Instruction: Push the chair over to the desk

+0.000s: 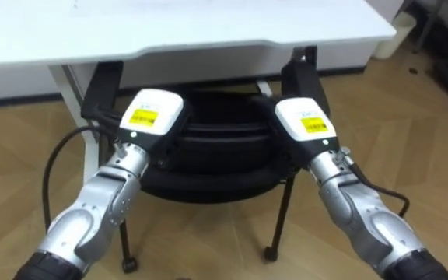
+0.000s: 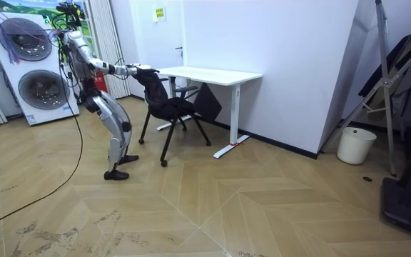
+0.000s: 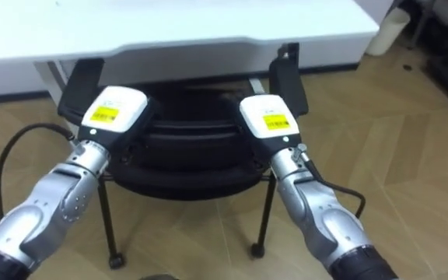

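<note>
Black mesh office chair (image 1: 216,167): front tucked under white bench (image 1: 208,31), backrest toward robot. Left hand (image 1: 152,115) and right hand (image 1: 306,120) sit on the backrest top, well apart. The fingers are hidden beyond the hand backs, so I cannot tell their state. Judgement: press evenly and straight ahead to avoid skewing.

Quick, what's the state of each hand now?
Left hand: at the chair back, open or shut cannot be told.
Right hand: at the chair back too, cannot be told.
</note>
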